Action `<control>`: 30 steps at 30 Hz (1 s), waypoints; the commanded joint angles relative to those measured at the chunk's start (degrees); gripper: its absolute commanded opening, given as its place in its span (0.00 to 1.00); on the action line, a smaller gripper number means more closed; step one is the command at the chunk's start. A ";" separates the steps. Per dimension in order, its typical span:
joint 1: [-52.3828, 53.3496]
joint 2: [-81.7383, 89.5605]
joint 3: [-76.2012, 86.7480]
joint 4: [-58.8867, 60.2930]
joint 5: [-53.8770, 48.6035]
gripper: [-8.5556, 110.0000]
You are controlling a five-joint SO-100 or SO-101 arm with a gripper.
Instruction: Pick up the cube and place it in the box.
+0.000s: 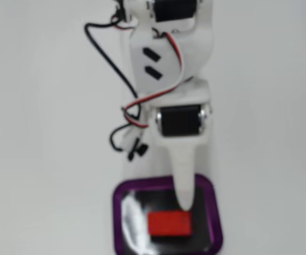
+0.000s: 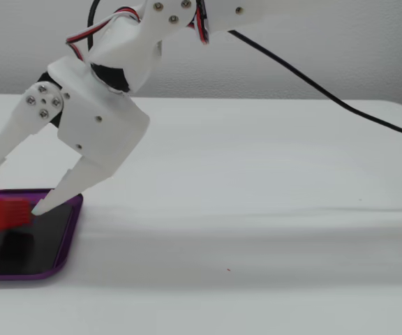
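The red cube [image 1: 169, 223] lies inside the purple-rimmed box [image 1: 118, 212], on its black floor near the middle as a fixed view from above shows it. My gripper [image 1: 183, 203] hangs just above and behind it, only its upper white finger showing there. From the side, in the other fixed view, the gripper [image 2: 12, 187] stands open over the box [image 2: 68, 230]. The cube [image 2: 2, 213] is blurred, low over the floor and free of both fingers. I cannot tell whether it rests flat.
Red, white and black wires [image 1: 124, 114] loop off the arm's left side, seen from above. A black cable [image 2: 313, 84] trails to the right over the white table [image 2: 271, 209] in the side view.
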 commanded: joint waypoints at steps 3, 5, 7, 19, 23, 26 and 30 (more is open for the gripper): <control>-0.09 1.32 -9.05 12.04 0.53 0.32; -0.35 1.49 -13.18 18.81 0.53 0.33; -0.53 2.29 -18.02 27.07 0.53 0.33; 0.18 16.79 -25.49 53.44 0.00 0.33; 0.62 24.70 -13.71 54.23 -0.44 0.33; 0.79 33.13 -2.11 53.26 -0.44 0.33; 0.79 46.93 14.33 48.16 -0.35 0.33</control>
